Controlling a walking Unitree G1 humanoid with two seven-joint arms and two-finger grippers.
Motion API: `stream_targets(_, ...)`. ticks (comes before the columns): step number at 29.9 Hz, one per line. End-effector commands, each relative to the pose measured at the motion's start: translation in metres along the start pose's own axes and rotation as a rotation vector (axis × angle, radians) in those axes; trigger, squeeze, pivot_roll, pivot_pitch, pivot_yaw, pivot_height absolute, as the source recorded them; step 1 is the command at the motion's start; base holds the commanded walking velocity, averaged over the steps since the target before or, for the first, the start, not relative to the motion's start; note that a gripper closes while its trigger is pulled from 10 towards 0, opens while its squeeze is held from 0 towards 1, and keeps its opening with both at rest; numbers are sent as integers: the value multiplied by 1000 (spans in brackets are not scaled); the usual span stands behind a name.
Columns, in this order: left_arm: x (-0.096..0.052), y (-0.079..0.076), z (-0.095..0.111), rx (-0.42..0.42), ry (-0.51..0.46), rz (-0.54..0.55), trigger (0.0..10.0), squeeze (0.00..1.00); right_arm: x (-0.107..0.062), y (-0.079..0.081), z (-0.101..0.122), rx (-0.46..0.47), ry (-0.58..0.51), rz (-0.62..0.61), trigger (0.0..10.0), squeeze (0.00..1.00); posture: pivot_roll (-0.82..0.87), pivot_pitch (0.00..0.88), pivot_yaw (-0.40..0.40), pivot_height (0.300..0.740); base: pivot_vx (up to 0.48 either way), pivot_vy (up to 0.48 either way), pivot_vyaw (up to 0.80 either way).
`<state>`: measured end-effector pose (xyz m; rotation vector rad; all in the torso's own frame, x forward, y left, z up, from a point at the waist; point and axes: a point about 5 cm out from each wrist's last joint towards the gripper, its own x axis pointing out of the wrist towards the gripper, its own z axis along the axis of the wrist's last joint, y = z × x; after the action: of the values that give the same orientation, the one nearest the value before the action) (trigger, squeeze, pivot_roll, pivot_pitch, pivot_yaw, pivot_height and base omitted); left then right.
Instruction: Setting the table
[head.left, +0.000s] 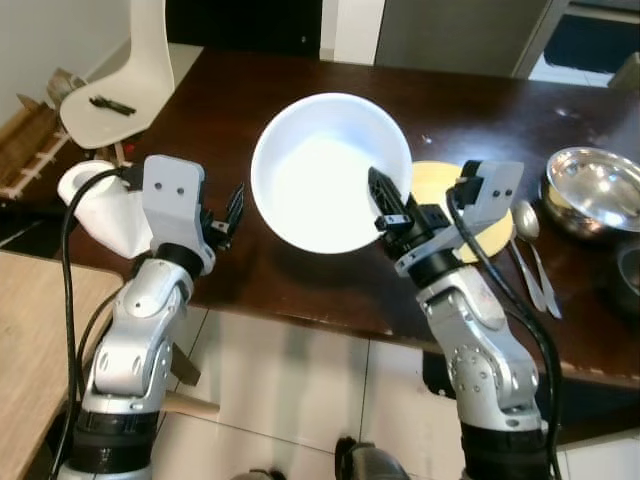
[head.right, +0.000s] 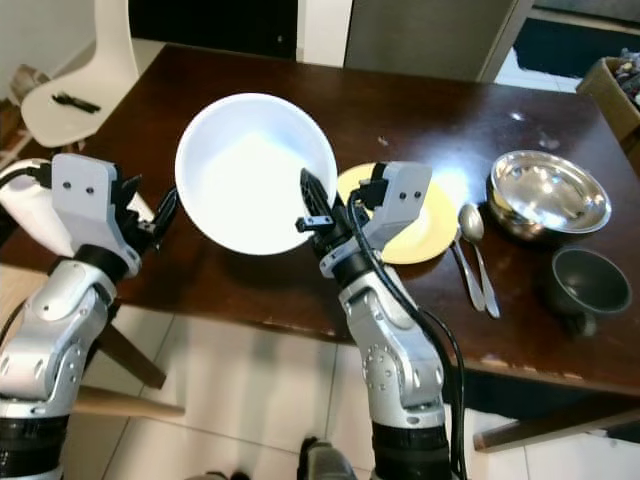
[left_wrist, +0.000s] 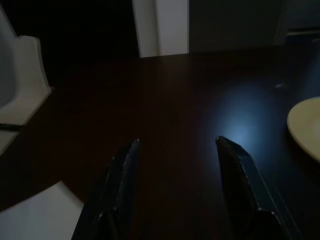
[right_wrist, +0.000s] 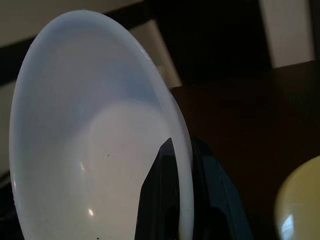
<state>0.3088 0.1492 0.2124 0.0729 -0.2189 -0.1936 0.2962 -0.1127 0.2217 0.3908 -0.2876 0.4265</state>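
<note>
I have the white bowl (head.left: 330, 170) pinched by its rim in my right gripper (head.left: 388, 205), one finger inside the wall and one outside, and it hangs tilted above the dark table (head.left: 250, 100), open side facing up toward my head camera. The yellow plate (head.right: 425, 228) lies just beyond that gripper, on the robot's right, so I judge the bowl must swing that way. My left gripper (left_wrist: 175, 185) hovers empty, fingers spread, over the table's left.
</note>
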Motion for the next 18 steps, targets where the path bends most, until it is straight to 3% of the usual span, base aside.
stream_targets(1,-2,3,-2,14,8,8,10000,0,1,1,2,12,-10,14,10000,0,-107,96,71,740,368,0,0)
stream_targets(8,1,2,2,35,-13,-17,10000,0,14,-9,-8,28,58,-56,10000,0,-106,94,77,740,337,0,0)
stream_targets(10,-2,4,10,47,-54,-62,10000,0,24,-17,-13,125,88,-109,10000,0,-103,93,79,740,0,0,0)
stream_targets(13,-4,9,15,59,-69,-89,10000,0,31,-24,-13,185,94,-132,10000,0,-93,92,79,740,0,0,0)
stream_targets(15,-4,10,17,66,-71,-96,10000,0,34,-27,-13,179,97,-140,10000,0,-93,92,79,740,0,0,0)
stream_targets(18,-8,18,25,119,-81,-131,10000,0,52,-36,-14,219,129,-142,10000,0,-57,80,59,740,0,0,0)
